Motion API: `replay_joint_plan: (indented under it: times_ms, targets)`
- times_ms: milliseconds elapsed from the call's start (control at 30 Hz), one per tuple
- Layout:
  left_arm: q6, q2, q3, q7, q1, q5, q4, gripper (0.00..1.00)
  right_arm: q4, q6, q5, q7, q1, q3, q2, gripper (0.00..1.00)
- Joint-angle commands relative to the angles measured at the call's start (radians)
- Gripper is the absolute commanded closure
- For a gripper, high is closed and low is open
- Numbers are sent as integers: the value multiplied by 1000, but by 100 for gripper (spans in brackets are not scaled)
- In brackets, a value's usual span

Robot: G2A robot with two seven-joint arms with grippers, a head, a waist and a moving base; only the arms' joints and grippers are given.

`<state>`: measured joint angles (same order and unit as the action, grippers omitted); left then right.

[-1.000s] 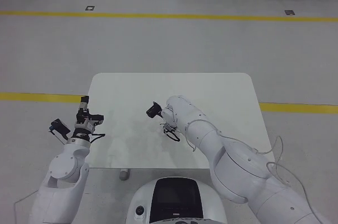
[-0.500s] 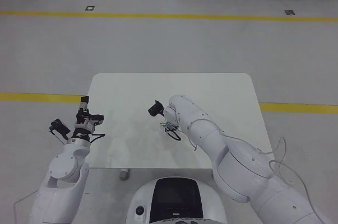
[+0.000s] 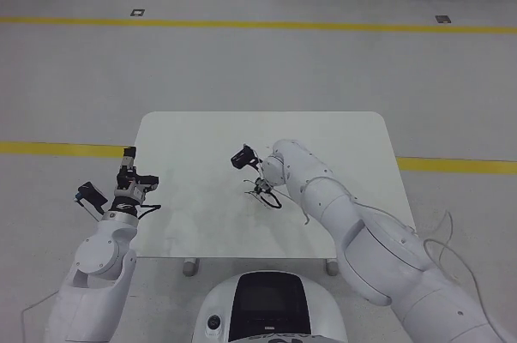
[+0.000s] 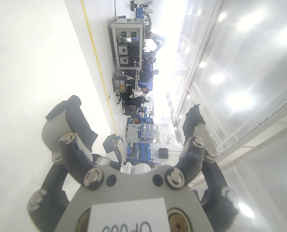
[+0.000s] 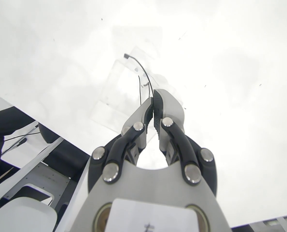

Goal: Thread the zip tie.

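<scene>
Slid sideways with right claw (image 5: 153, 102) pinched on thin black plastic zip tie (image 5: 143, 69), left claw (image 4: 133, 105) wide open; seemingly not threaded yet.

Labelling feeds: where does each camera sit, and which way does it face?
Top view: above the arms, looking down at the table; both arms show.
Left wrist view: left wrist, facing the room; open left gripper.
Right wrist view: right wrist, facing the table; right gripper pinching the zip tie.
Shared: top and right wrist see the table.
</scene>
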<state>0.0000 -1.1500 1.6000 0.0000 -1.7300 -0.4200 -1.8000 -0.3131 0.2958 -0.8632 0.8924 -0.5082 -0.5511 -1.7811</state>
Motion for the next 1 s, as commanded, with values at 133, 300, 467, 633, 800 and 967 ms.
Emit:
replay_joint_plan:
  times_ms: [133,300,467,633,800,967]
  targets:
    - [0,0,0,0,0,0,0,0,-92,26,6,-20,-30,-40,48,100]
    - [0,0,0,0,0,0,0,0,-206,44,27,-39,-76,-101,105,100]
    - [0,0,0,0,0,0,0,0,-406,44,65,-38,-175,-203,188,100]
    - [0,0,0,0,0,0,0,0,-530,44,109,-8,-243,-263,233,100]
    - [0,0,0,0,0,0,0,0,-530,44,109,-8,-243,-263,233,100]
    - [0,0,0,0,0,0,0,0,-567,44,145,-32,-273,-263,235,100]
